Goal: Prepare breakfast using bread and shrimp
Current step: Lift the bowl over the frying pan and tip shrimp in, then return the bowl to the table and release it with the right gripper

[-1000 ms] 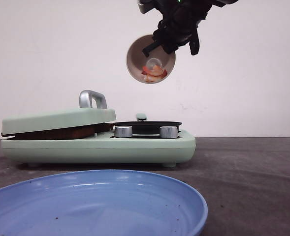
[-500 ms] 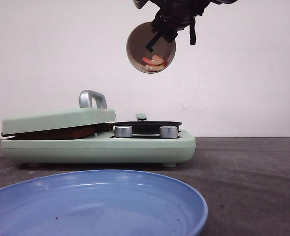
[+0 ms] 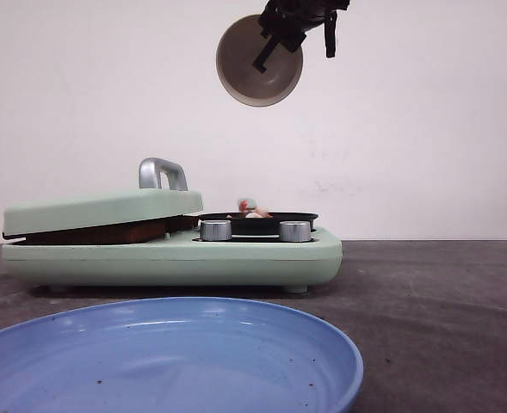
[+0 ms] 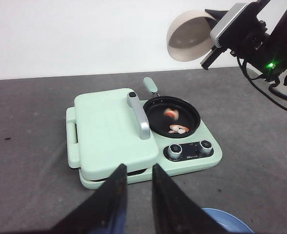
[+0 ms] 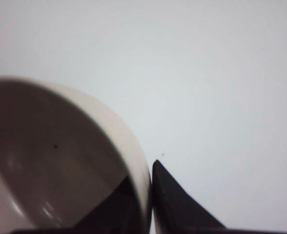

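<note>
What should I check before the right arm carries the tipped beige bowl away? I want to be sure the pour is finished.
1. Beige round bowl emptied: ok; its inside shows bare in the front and right wrist views.
2. Orange-pink shrimp pieces inside the small black frying pan: ok; several lie in it, one blurred.
3. Right gripper clamped on the bowl's rim: ok; one finger inside, one outside.
4. Left gripper free: ok; open, holding nothing, hovering in front of the mint-green breakfast maker.
5. Stray shrimp on the dark grey table: cannot tell; none visible, but areas are hidden.
</note>
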You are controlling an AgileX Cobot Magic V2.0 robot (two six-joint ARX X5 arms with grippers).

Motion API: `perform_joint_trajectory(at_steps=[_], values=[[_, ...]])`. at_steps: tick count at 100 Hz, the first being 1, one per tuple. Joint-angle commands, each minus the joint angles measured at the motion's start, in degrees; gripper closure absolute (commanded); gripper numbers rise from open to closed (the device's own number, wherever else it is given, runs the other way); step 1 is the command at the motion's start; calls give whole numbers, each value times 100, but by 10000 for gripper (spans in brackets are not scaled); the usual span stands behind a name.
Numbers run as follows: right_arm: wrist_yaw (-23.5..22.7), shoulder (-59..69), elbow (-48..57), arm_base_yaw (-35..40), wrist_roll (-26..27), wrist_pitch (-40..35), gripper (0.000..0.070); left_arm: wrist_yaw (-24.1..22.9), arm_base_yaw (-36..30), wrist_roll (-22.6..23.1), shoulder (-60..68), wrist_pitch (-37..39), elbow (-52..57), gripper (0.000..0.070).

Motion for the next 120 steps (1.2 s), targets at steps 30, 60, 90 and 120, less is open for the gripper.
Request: perform_joint_trajectory(at_steps=[30,60,90,120], values=[[363,-81,984,-466,4260,-3327,700,-13,-31,74,17,227,76,700],[-1620,-227,1554,-1858,6675,-6887,700,-9,-31,72,24,586,76,700],[-2634,-227,466,-2889,6686,-8074,700,4,-31,70,24,658,76,700],[-2828,-227,-1008,-3171,6771,-7538,700,9,-31,68,24,636,76,700]])
